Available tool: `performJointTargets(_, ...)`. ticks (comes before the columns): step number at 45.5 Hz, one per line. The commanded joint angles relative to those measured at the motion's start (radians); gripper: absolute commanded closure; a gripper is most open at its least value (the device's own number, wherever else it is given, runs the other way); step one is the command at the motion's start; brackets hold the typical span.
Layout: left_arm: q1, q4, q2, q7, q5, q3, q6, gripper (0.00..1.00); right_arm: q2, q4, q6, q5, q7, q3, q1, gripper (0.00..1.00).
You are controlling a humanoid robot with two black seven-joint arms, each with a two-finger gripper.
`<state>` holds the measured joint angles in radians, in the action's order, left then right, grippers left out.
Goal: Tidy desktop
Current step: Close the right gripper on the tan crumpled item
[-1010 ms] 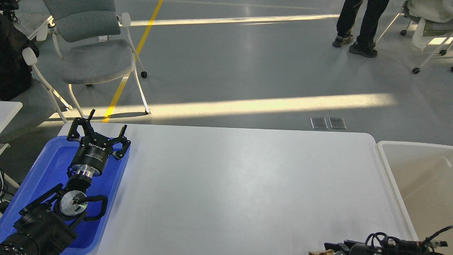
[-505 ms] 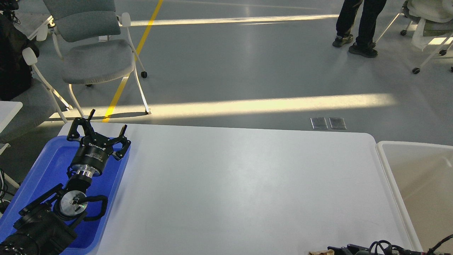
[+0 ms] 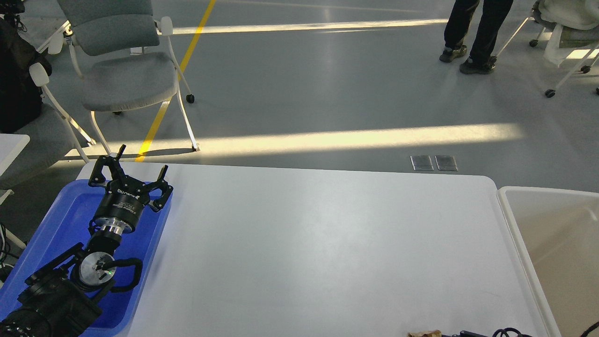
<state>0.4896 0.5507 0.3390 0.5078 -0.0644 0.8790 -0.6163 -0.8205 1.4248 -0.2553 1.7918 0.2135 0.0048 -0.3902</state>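
The desktop (image 3: 327, 243) is a wide white tabletop with rounded corners, and its surface shows bare. My left gripper (image 3: 142, 158) is open and empty, held over the far right corner of a blue plastic tray (image 3: 56, 224) at the table's left end. Of my right arm only a few black cables (image 3: 496, 333) show at the bottom edge; its gripper is out of view. A small brown scrap (image 3: 423, 333) peeks in at the bottom edge beside the cables, and what it is cannot be told.
An off-white rectangular bin (image 3: 552, 229) stands against the table's right end. Grey chairs (image 3: 121, 70) stand on the floor beyond the far left corner. A person's legs (image 3: 477, 37) stand far back right.
The black parts and cables of my right arm have sunk down past the bottom edge. The left arm has not moved. The person's feet have shifted slightly.
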Motion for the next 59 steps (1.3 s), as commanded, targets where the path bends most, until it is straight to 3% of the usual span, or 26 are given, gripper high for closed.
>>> performJointTargets(1, 0.0, 0.0, 0.0, 0.0, 0.0, 0.0, 0.001, 0.0, 0.007, -0.02, -0.042, 0.0, 0.007, -0.003, 0.013, 0.01)
performJointTargets(18, 0.0, 0.0, 0.0, 0.0, 0.0, 0.0, 0.0, 0.0, 0.034, -0.05, -0.056, 0.003, 0.01, -0.045, 0.008, 0.2)
performJointTargets(20, 0.0, 0.0, 0.0, 0.0, 0.0, 0.0, 0.0, 0.0, 0.037, -0.055, -0.056, 0.001, 0.01, -0.045, 0.007, 0.33)
performJointTargets(24, 0.0, 0.0, 0.0, 0.0, 0.0, 0.0, 0.0, 0.0, 0.049, -0.073, -0.055, 0.001, 0.009, -0.046, 0.005, 0.92)
performJointTargets(25, 0.0, 0.0, 0.0, 0.0, 0.0, 0.0, 0.0, 0.0, 0.049, -0.076, -0.055, 0.0, 0.009, -0.046, 0.004, 1.0)
performJointTargets(32, 0.0, 0.0, 0.0, 0.0, 0.0, 0.0, 0.0, 0.0, 0.047, -0.075, -0.056, -0.02, 0.017, -0.046, 0.005, 1.0)
performJointTargets(38, 0.0, 0.0, 0.0, 0.0, 0.0, 0.0, 0.001, 0.0, 0.047, -0.073, -0.062, -0.022, 0.052, -0.042, -0.006, 1.0)
performJointTargets(50, 0.0, 0.0, 0.0, 0.0, 0.0, 0.0, 0.0, 0.0, 0.037, -0.057, -0.065, -0.023, 0.053, -0.04, -0.01, 1.0)
performJointTargets(59, 0.0, 0.0, 0.0, 0.0, 0.0, 0.0, 0.0, 0.0, -0.091, 0.061, -0.047, -0.054, 0.047, -0.043, -0.09, 1.0)
